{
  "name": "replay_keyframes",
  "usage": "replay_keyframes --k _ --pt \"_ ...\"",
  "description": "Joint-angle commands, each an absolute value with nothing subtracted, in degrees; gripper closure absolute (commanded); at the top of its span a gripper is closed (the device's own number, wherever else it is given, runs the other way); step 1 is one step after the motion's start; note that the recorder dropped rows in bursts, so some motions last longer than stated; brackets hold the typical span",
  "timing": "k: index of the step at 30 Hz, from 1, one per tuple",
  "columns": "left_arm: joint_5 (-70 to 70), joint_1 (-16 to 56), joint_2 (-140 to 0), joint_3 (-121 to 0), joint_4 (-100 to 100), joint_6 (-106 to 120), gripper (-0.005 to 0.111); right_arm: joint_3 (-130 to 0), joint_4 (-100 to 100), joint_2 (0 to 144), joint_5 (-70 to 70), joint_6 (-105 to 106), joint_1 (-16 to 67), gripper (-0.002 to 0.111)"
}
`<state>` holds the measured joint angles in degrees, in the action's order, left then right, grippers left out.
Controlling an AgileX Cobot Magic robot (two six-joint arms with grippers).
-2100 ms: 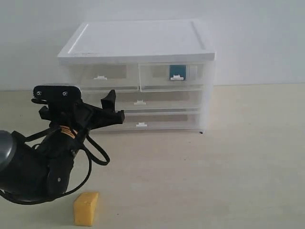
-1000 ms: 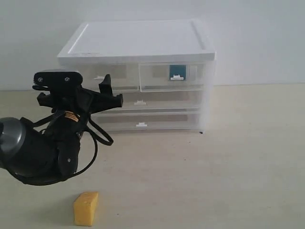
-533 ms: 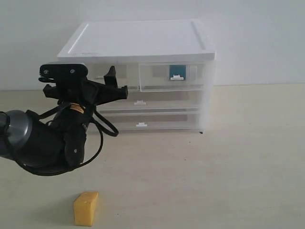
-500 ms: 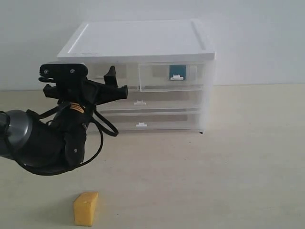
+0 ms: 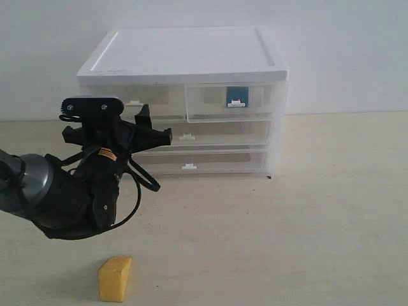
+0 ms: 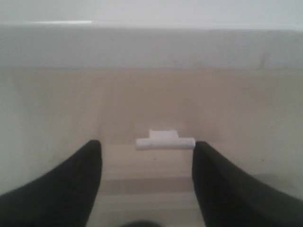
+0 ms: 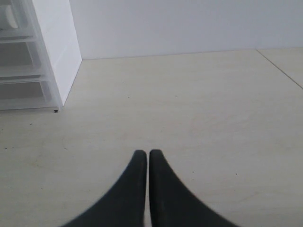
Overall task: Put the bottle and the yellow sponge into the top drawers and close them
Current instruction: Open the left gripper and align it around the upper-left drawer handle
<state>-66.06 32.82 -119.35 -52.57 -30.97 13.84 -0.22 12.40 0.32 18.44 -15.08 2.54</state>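
Note:
The white-roofed cabinet (image 5: 185, 54) has both top drawers pushed in. Through the right top drawer's (image 5: 210, 102) front shows the bottle's teal label (image 5: 237, 93). On the table in front, near the lower left, lies the yellow sponge (image 5: 115, 278). My left gripper (image 5: 155, 125) is at the front of the left top drawer (image 5: 159, 99). In the left wrist view it (image 6: 147, 144) stands open with that drawer's white tab handle (image 6: 165, 140) between its fingertips, one finger (image 6: 206, 163) at the tab's end. My right gripper (image 7: 144, 153) is shut on nothing, well above bare table.
Two full-width drawers (image 5: 204, 134) lie below the top pair. The left arm's dark body and cables (image 5: 70, 197) fill the space between the cabinet and the sponge. The cabinet's side wall (image 7: 54, 52) shows in the right wrist view.
My left gripper has moved in on the left top drawer's handle. The sponge and the right gripper have not moved.

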Motion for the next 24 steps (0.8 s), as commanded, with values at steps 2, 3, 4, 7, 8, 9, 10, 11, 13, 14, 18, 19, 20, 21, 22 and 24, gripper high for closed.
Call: replay_keyframes --k 2,3,4,7,8,9,10,11,13,14,18,19,20,21,22,24 --pt "-68.72 32.30 -119.62 -53.40 -30.58 13.75 0.054 0.00 12.26 0.00 18.34 -14.89 2.29 0.108" --pt "-68.94 32.46 -119.62 -53.40 -30.58 13.75 0.054 0.00 12.26 0.00 18.34 -14.89 2.29 0.108" --pt "-68.97 32.67 -119.62 -53.40 -30.58 13.75 0.054 0.00 12.26 0.00 18.34 -14.89 2.29 0.108" --pt "-69.11 33.81 -119.62 -53.40 -30.54 14.55 0.049 0.00 12.26 0.00 18.34 -14.89 2.29 0.108" --pt "-69.74 33.95 -119.62 -53.40 -30.64 15.09 0.046 0.00 12.26 0.00 18.34 -14.89 2.29 0.108" --pt "-69.96 34.37 -119.62 -53.40 -30.64 15.68 0.042 0.00 12.26 0.00 18.34 -14.89 2.29 0.108" --pt "-69.96 34.65 -119.62 -53.40 -31.08 16.59 0.039 0.00 12.26 0.00 18.34 -14.89 2.29 0.108" --pt "-69.96 34.95 -119.62 -53.40 -31.52 17.03 0.038 0.00 12.26 0.00 18.34 -14.89 2.29 0.108" --pt "-69.96 35.25 -119.62 -53.40 -32.57 17.18 0.039 0.00 12.26 0.00 18.34 -14.89 2.29 0.108" --pt "-69.96 35.35 -119.62 -53.40 -32.57 17.18 0.040 0.00 12.26 0.00 18.34 -14.89 2.29 0.108" --pt "-69.96 35.35 -119.62 -53.40 -32.79 17.66 0.041 0.00 12.26 0.00 18.34 -14.89 2.29 0.108" --pt "-69.96 35.35 -119.62 -53.40 -32.79 17.76 0.041 0.00 12.26 0.00 18.34 -14.89 2.29 0.108" --pt "-69.96 35.35 -119.62 -53.40 -33.24 17.79 0.042 0.00 12.26 0.00 18.34 -14.89 2.29 0.108" --pt "-69.96 35.35 -119.62 -53.40 -34.09 17.79 0.045 0.00 12.26 0.00 18.34 -14.89 2.29 0.108" --pt "-69.96 35.35 -119.62 -53.40 -35.20 17.79 0.050 0.00 12.26 0.00 18.34 -14.89 2.29 0.108" --pt "-69.96 35.35 -119.62 -53.40 -36.89 17.79 0.065 0.00 12.26 0.00 18.34 -14.89 2.29 0.108"
